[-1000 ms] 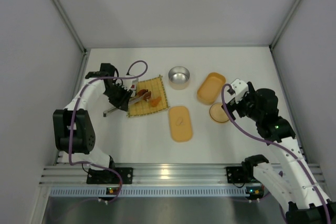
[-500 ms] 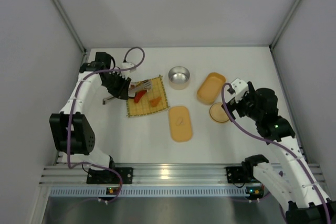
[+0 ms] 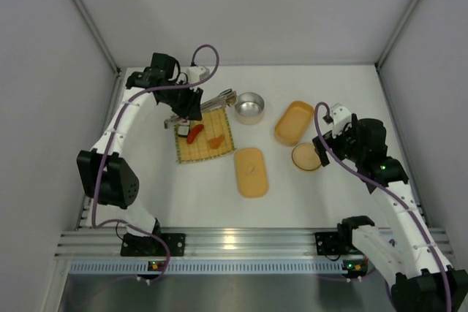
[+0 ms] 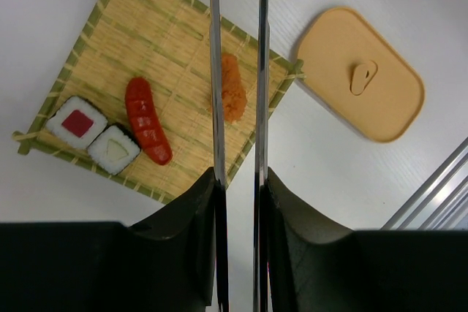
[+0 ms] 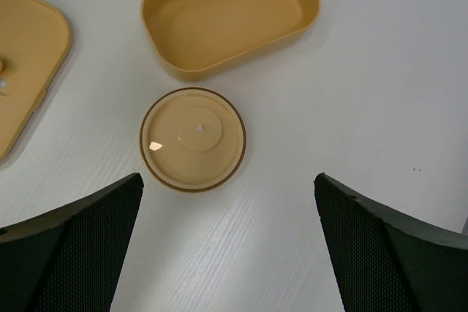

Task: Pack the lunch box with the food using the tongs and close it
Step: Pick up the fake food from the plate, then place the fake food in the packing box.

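Note:
My left gripper [image 3: 186, 104] [image 4: 240, 177] is shut on the silver tongs [image 3: 216, 99] [image 4: 215, 71], held above the woven mat [image 3: 205, 153] [image 4: 168, 49]; their two arms stay slightly apart and point toward the steel bowl. On the mat lies the food: a red piece [image 4: 148, 120] [image 3: 194, 134], an orange piece [image 4: 235, 96] [image 3: 216, 140], a white square with a red mark [image 4: 77, 122] and a white one with green [image 4: 113, 149]. The lunch box [image 3: 294, 122] [image 5: 230, 16] stands open and empty, its oblong lid [image 3: 251, 172] [image 4: 362, 74] lying flat apart. My right gripper [image 3: 327, 140] [image 5: 228, 202] hangs open near the box.
A round steel bowl [image 3: 249, 107] stands at the back between mat and lunch box. Its round tan lid [image 3: 306, 157] [image 5: 193, 139] lies in front of the box, under my right gripper. White walls enclose the table on three sides.
My left gripper has lifted the tongs from low over the mat and swung them back and right over the mat's far edge. The right arm shifted slightly.

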